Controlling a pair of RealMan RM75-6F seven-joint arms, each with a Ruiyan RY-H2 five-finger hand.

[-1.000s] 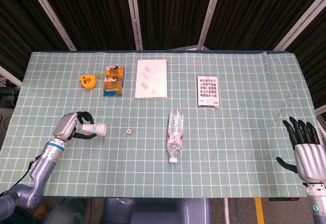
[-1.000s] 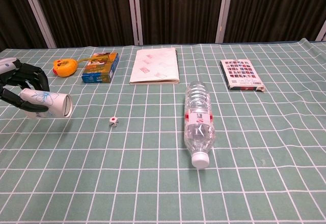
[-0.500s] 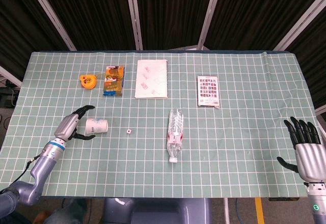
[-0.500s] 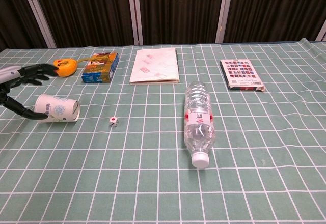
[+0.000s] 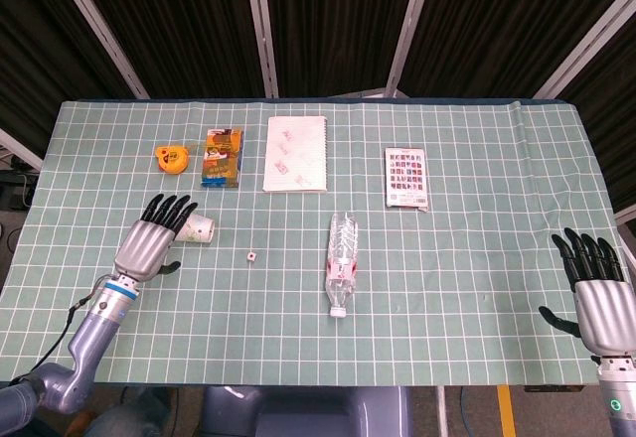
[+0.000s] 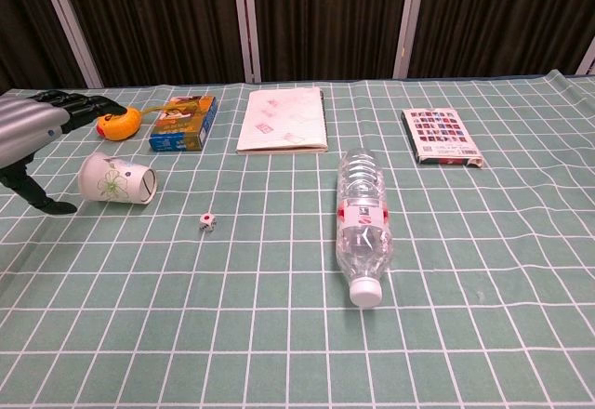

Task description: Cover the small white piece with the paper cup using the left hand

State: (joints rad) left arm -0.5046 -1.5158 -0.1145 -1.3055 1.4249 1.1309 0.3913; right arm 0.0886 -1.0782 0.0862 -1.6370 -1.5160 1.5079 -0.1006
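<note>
The paper cup [image 5: 198, 228] [image 6: 118, 179] lies on its side on the green mat, its mouth facing right. My left hand [image 5: 154, 243] [image 6: 37, 135] hovers above and just left of it, palm down and fingers spread, holding nothing. The small white piece [image 5: 252, 256] [image 6: 207, 223], a die, sits on the mat to the right of the cup. My right hand [image 5: 599, 298] is open at the table's near right edge, far from both; it shows only in the head view.
A clear water bottle [image 5: 342, 263] lies on its side mid-table. Along the far side are an orange tape measure [image 5: 171, 158], a colourful box [image 5: 222, 157], a notebook [image 5: 296, 154] and a card pack [image 5: 407, 177].
My left hand let go of the cup and opened, lifting above it. The cup dropped onto the mat, rolled and now lies on its side slightly farther right.
</note>
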